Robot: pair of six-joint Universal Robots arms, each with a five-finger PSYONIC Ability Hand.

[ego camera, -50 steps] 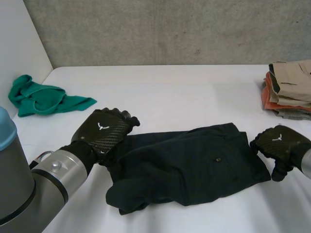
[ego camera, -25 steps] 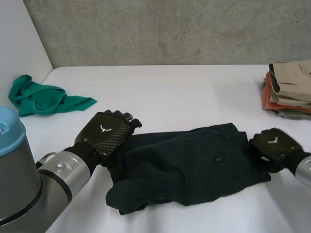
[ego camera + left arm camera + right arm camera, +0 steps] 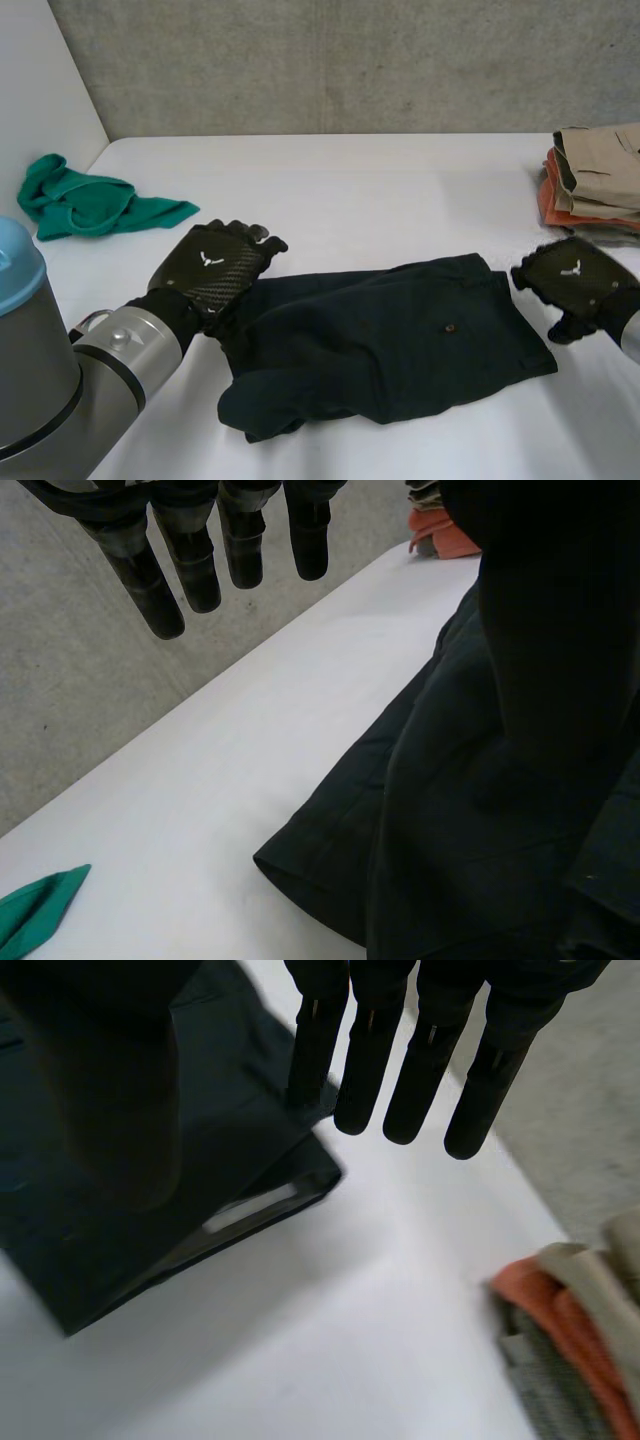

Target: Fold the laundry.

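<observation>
A dark navy garment (image 3: 390,335), folded, lies flat near the table's front with a button on top. My left hand (image 3: 212,265) rests at its left end, palm down. In the left wrist view its fingers (image 3: 200,560) hang straight above bare table, and the garment (image 3: 480,810) lies beside and under the palm. My right hand (image 3: 572,278) hovers just off the garment's right edge. The right wrist view has its fingers (image 3: 400,1070) straight and apart from the thumb, with a corner of the garment (image 3: 240,1150) at the fingertips. Neither hand holds anything.
A crumpled green cloth (image 3: 85,205) lies at the back left of the white table (image 3: 350,190). A stack of folded tan, orange and grey clothes (image 3: 600,185) stands at the right edge, close behind my right hand. A grey wall bounds the back.
My right hand dipped onto the garment's right edge with its fingers closed, then lifted and drew back to the right with its fingers straight again. The left hand barely shifted. The garment lies as before.
</observation>
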